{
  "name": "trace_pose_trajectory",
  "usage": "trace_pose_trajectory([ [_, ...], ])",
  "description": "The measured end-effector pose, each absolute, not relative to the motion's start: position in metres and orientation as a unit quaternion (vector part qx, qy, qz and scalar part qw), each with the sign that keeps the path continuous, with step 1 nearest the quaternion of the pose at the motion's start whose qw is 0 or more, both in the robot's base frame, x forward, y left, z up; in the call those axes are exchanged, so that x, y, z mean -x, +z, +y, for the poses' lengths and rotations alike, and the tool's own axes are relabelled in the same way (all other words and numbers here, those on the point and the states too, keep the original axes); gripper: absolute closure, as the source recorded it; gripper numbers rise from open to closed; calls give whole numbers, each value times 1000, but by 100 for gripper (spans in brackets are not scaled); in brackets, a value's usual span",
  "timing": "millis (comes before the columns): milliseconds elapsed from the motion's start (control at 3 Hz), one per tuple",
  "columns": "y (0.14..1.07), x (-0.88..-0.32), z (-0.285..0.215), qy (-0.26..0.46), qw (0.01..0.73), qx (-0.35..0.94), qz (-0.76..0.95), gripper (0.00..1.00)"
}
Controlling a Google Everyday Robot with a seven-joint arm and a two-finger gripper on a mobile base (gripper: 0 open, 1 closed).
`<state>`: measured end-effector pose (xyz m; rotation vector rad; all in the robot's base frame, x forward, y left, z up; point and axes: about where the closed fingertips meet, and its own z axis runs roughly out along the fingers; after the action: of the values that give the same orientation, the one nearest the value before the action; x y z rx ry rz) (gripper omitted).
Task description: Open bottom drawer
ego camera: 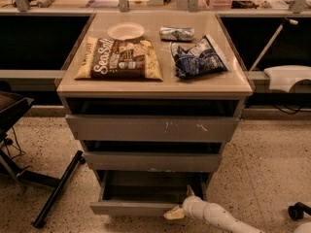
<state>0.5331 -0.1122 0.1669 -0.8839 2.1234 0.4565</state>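
Bottom drawer (131,208), standing partly out, front edge just left of the gripper (174,212). Gripper low at the front's right end, apparently touching it, probably placed there to draw it outward; it is open. Arm (218,216) extends rightward.

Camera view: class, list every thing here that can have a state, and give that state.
bottom drawer: pulled partly out, inside showing.
middle drawer: pushed in.
top drawer: pushed in.
hand: at the bottom drawer's front, right end.
brown snack bag: lying flat.
blue bag: lying crumpled.
can: on its side.
plate: empty.
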Motion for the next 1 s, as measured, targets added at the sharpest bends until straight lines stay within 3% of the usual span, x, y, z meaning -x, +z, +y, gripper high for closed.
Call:
trace_pose_trajectory([
  [333,167,-533,-112,179,388,347,835,19],
  [1000,167,-533,-112,180,388,347,835,65],
])
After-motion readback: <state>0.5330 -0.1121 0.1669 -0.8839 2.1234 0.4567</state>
